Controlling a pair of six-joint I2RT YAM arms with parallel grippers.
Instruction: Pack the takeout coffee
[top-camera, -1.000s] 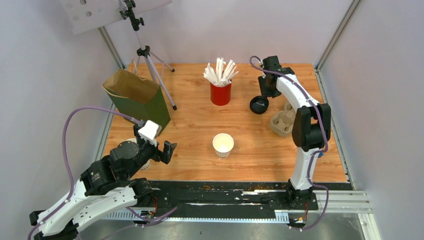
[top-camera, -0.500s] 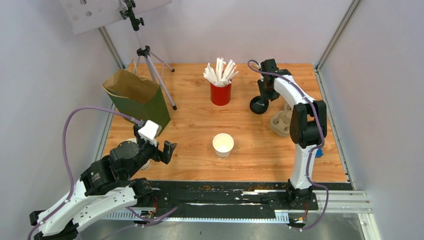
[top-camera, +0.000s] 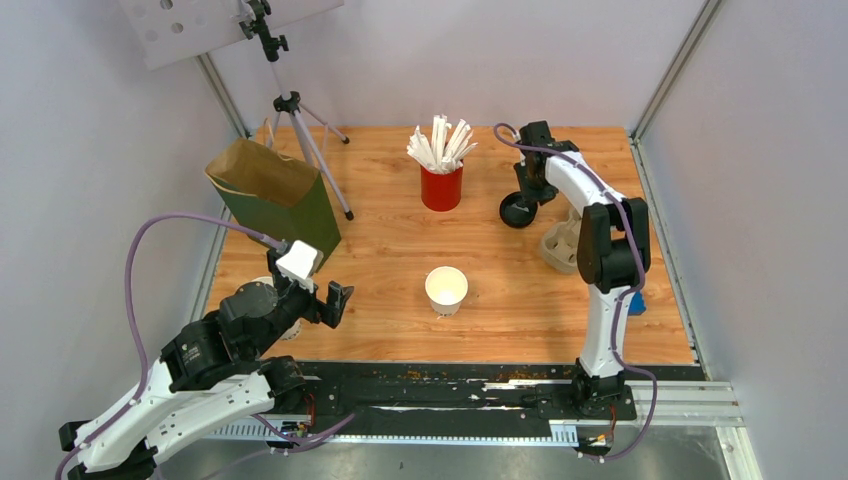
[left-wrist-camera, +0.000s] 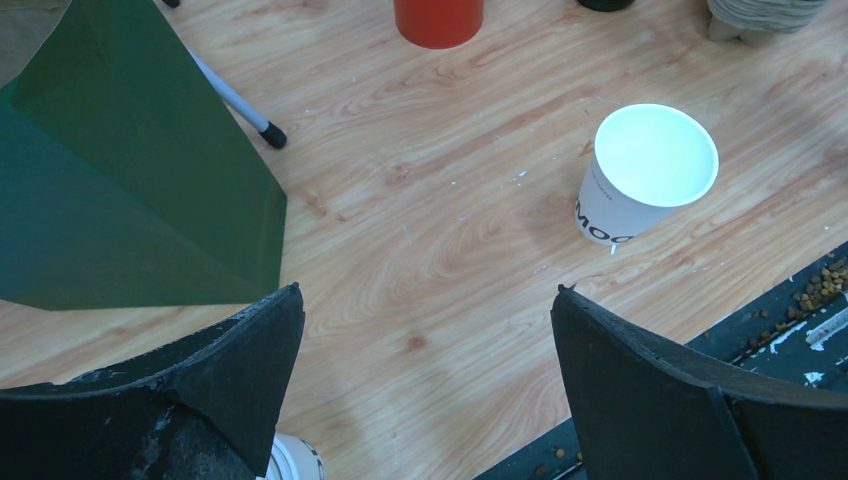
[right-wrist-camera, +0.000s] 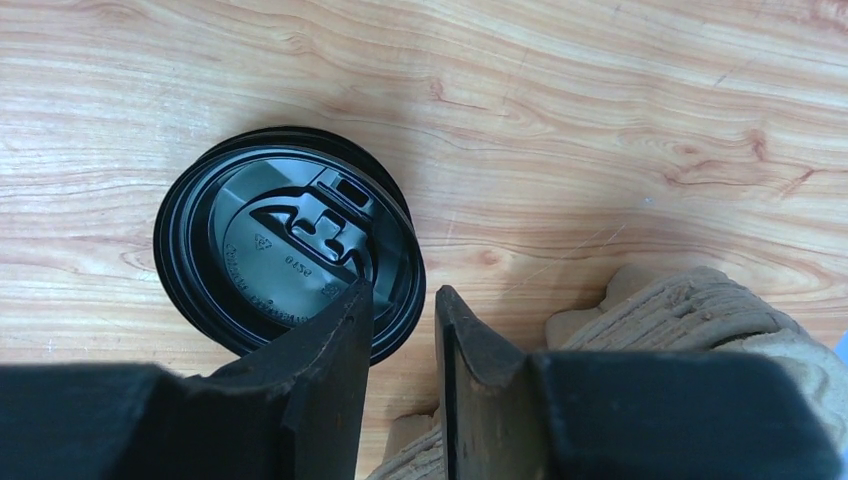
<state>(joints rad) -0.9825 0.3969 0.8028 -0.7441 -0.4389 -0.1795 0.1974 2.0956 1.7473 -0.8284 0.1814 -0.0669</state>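
The takeout coffee cup (top-camera: 446, 288) (left-wrist-camera: 645, 170) is a white paper cup standing open-topped, without a lid, in the middle of the table. A round black lid (top-camera: 517, 209) (right-wrist-camera: 285, 240) lies flat at the back right. My right gripper (top-camera: 523, 192) (right-wrist-camera: 405, 290) points down at the lid's right rim. Its jaws stand a narrow gap apart, one finger over the lid and the other just outside the rim, with bare wood showing between them. At the near left my left gripper (top-camera: 320, 285) (left-wrist-camera: 425, 292) hovers wide open, holding nothing.
A green paper bag (top-camera: 280, 200) (left-wrist-camera: 120, 180) stands open at the back left beside a tripod (top-camera: 300, 130). A red cup of white sticks (top-camera: 441, 185) stands at the back. Stacked cardboard carriers (top-camera: 565, 240) (right-wrist-camera: 690, 310) lie right of the lid. Another white cup (left-wrist-camera: 290, 462) sits under my left gripper.
The right gripper's jaws have narrowed around the lid's rim, and the right arm has lowered slightly. The left arm, cup and lid have not moved.
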